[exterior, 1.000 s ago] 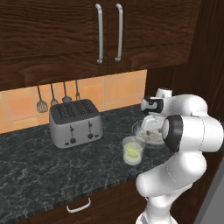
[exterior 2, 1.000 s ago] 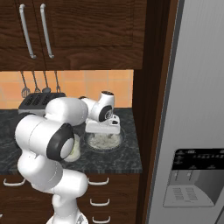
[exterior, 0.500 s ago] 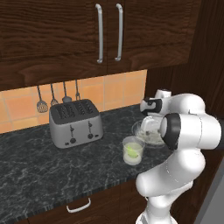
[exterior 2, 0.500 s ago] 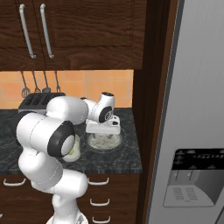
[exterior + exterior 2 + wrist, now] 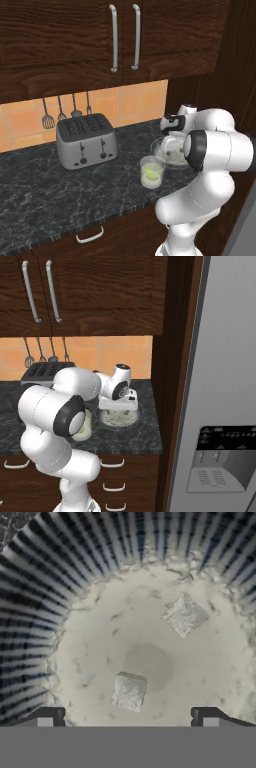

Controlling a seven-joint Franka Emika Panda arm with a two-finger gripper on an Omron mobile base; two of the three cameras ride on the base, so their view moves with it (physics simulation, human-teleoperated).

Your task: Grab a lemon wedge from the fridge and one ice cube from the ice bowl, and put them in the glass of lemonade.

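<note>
The ice bowl (image 5: 159, 150) (image 5: 119, 418) stands on the dark counter, and my gripper (image 5: 172, 142) (image 5: 118, 407) hangs just above it, pointing down into it. In the hand view the ribbed bowl wall (image 5: 60, 587) rings a whitish floor holding two ice cubes (image 5: 129, 692) (image 5: 184, 615). My gripper (image 5: 127, 717) is open, with the nearer cube lying below its fingertips (image 5: 50, 716) and untouched. The glass of lemonade (image 5: 152, 171) (image 5: 85, 426) stands beside the bowl, with a yellow-green lemon wedge (image 5: 149, 175) in it. The fridge (image 5: 225, 381) stands at the right, doors shut.
A silver toaster (image 5: 86, 140) (image 5: 45, 372) sits further left on the counter, with utensils (image 5: 60, 111) hanging on the tiled wall behind it. Dark wood cabinets (image 5: 122, 37) hang overhead. A dark wood panel (image 5: 172, 381) separates the counter from the fridge.
The hand has sunk very slightly over the ice bowl. The jaws have stayed open and nothing else has moved.
</note>
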